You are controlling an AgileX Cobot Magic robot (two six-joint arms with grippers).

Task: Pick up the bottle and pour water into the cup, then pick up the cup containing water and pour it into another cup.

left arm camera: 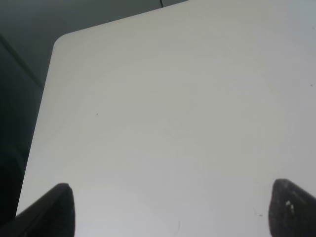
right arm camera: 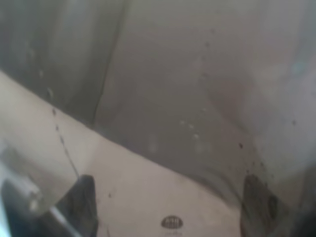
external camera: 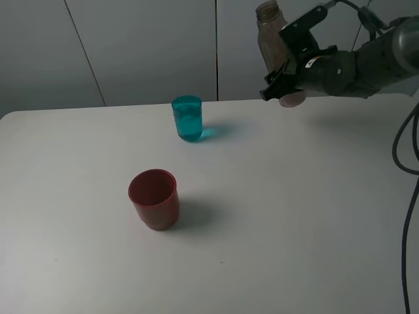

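Note:
My right gripper [external camera: 283, 84] is shut on the smoky grey-brown bottle [external camera: 270, 36] and holds it nearly upright above the table's far right, to the right of the teal cup [external camera: 187, 118]. The bottle [right arm camera: 187, 98] fills the right wrist view between the dark fingertips [right arm camera: 84, 202]. The teal cup stands upright near the far edge and holds water. The red cup [external camera: 154, 199] stands upright nearer the front, left of centre. My left gripper [left arm camera: 170, 207] shows only in the left wrist view, open and empty over bare table.
The white table [external camera: 294, 209] has a rounded far-left corner [left arm camera: 61, 42]. A grey panelled wall [external camera: 131, 46] stands behind it. Black cables [external camera: 409, 196] hang at the right edge.

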